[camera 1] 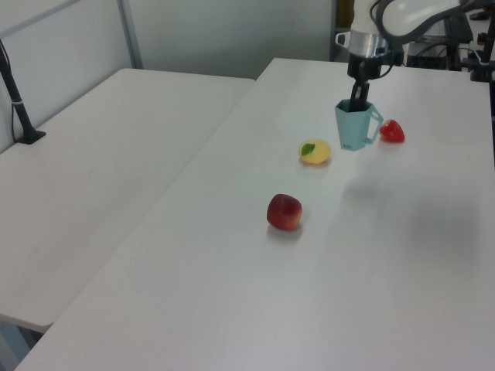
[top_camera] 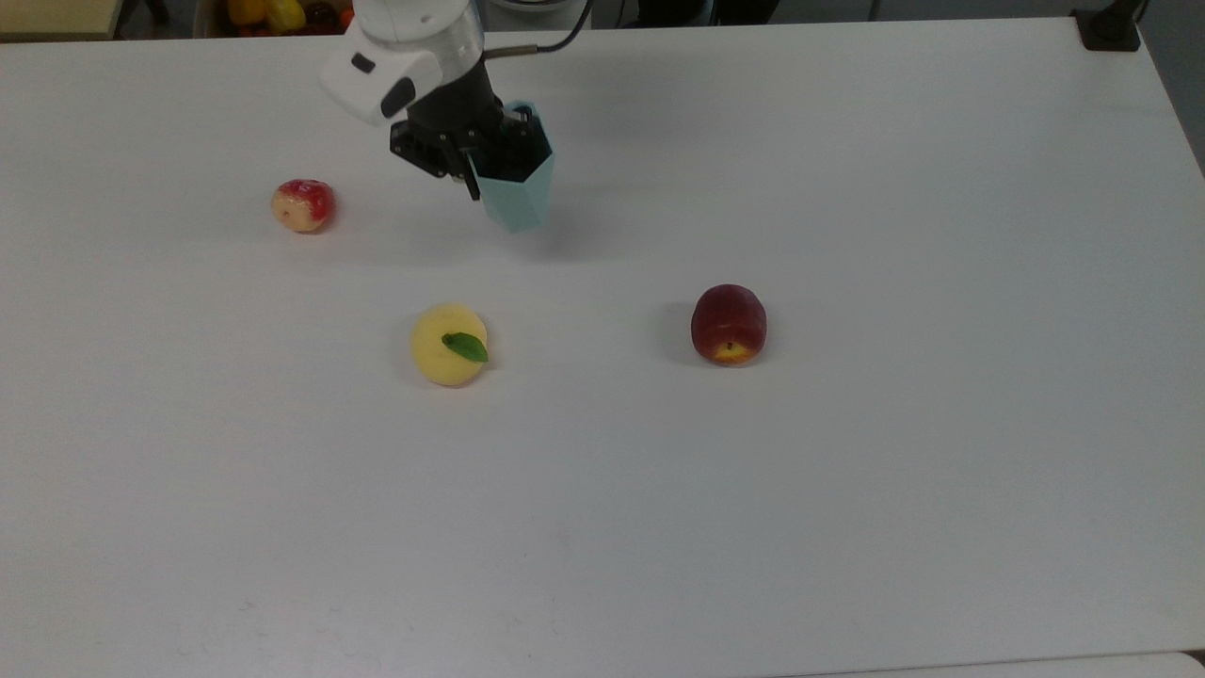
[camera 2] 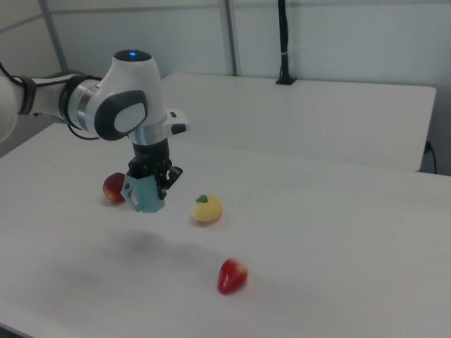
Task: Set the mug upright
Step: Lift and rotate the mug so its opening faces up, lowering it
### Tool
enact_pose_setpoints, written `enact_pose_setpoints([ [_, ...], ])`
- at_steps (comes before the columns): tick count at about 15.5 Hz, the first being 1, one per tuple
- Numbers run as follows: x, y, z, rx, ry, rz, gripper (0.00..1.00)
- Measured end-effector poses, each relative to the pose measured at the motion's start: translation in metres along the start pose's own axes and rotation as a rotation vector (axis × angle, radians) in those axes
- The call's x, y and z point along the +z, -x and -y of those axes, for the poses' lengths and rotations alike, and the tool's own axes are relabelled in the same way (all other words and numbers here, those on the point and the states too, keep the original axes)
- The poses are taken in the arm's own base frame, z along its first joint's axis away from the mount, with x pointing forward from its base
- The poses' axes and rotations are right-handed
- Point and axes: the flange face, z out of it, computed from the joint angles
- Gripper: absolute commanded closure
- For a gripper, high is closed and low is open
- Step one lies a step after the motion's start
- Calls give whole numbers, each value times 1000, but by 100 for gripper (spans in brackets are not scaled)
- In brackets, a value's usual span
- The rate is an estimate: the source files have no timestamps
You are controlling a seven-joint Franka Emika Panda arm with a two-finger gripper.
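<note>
The tool (top_camera: pixel 490 160) pinches the mug (top_camera: pixel 515 193) by its rim, with one finger inside the opening and one outside the wall. The mug hangs above the worktop (top_camera: pixel 847 471), its shadow lying apart from it in the left view. Its long axis is nearly vertical: the open hexagonal rim points up and the narrow base points down. In the left view the handle sticks out toward 3 o'clock.

In the top view the mug is at about 12 o'clock from the yellow fruit (top_camera: pixel 449 344), which carries a green leaf. The small red-yellow fruit (top_camera: pixel 303 204) lies at 9 o'clock from the mug, well apart. The dark red fruit (top_camera: pixel 728 324) lies at about 4 o'clock from the mug.
</note>
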Motion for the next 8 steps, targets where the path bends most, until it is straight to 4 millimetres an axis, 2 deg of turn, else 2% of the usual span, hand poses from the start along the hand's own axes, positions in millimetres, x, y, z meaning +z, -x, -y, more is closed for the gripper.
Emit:
enact_pose_setpoints([
  [7, 67, -23, -8, -99, 22, -40, 100],
  [8, 71, -24, -7, -98, 10, -41, 100],
])
